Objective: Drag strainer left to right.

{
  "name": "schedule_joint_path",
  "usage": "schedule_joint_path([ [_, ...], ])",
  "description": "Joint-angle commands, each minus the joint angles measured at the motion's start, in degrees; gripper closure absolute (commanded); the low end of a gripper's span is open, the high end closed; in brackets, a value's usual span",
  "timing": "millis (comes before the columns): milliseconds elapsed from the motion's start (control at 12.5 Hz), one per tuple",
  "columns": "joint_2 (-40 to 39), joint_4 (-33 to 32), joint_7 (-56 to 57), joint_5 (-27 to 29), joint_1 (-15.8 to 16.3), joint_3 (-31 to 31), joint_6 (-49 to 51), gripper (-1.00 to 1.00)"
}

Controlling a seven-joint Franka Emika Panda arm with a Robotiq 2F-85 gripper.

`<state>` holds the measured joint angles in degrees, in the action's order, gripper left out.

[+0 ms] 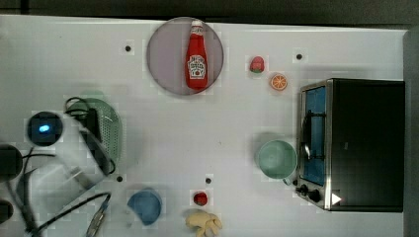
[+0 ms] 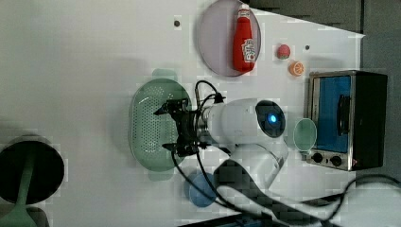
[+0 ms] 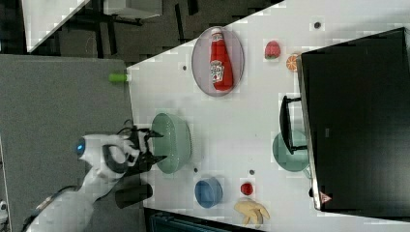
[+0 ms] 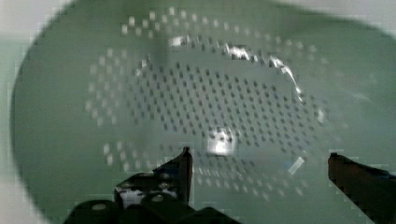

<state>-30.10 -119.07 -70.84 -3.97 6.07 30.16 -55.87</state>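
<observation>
White arm [image 2: 246, 127] enters from the left view's lower right and reaches across toward the left view's left. Wrist housing carries a lit blue light. Black cables loop around the wrist. Black gripper [image 2: 166, 128] sits at the arm's end, jaws spread wide apart, nothing between them. In the wrist view the gripper [image 4: 259, 161] shows both dark fingers [image 4: 180, 170] well apart. In the right view the gripper [image 3: 155, 146] points toward the right view's right.
</observation>
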Motion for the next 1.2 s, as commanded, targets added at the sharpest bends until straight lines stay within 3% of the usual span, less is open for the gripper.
schedule_joint_path([
  [80, -3.10, -0.78, -2.90, -0.26, -0.68, -3.10, -4.03, -1.00],
  [480, -3.48, -2.47, -2.89, -0.87, 0.92, -7.37, -4.29, -1.00],
  [1200, 4.83, -12.51, 0.11, -0.87, -1.06, -16.19, -5.23, -1.00],
])
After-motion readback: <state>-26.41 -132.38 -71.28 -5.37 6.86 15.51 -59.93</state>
